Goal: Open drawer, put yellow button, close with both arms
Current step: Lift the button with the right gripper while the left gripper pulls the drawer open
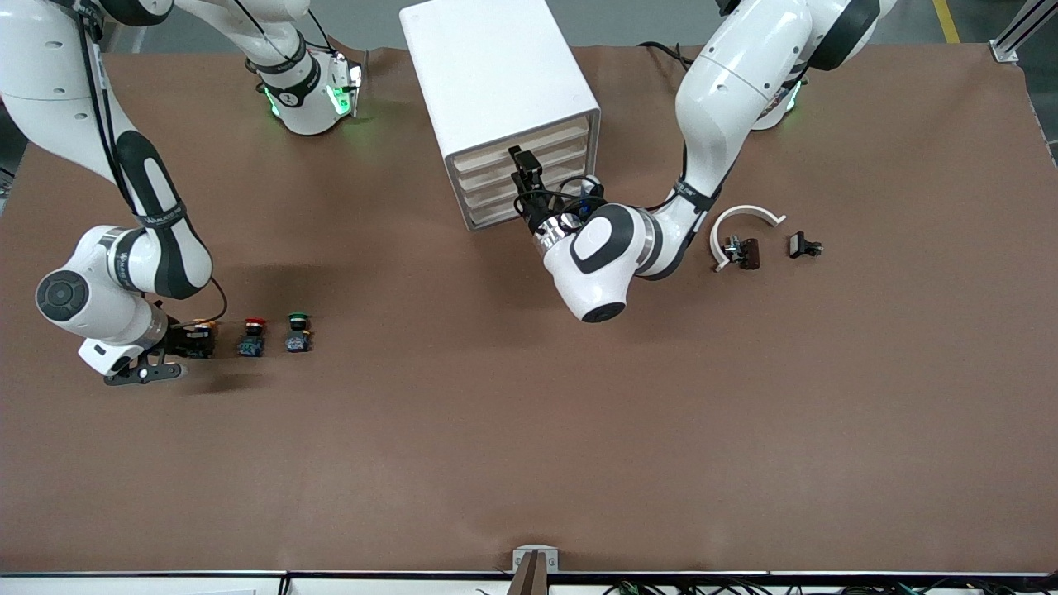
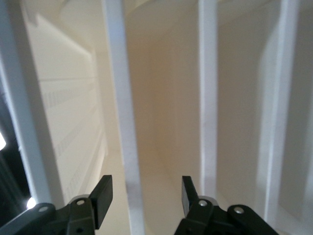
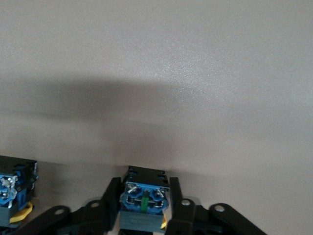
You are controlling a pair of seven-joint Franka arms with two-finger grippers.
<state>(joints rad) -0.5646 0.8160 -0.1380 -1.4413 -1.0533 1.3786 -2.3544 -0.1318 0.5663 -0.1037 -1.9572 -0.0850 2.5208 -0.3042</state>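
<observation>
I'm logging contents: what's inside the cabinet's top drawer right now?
Its inside is hidden: the drawer is shut, showing only its cream front; the left pincer is open at the cabinet. The yellow button is on the table, the right pincer closing on it.

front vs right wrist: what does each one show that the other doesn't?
Front only: the cabinet with the left claw at its drawer fronts, the red button, the green button, small parts toward the left arm's end.
Right wrist only: the blue base of the yellow button, with a finger on each side.
Both: right claw closing on that button, on the brown table.
</observation>
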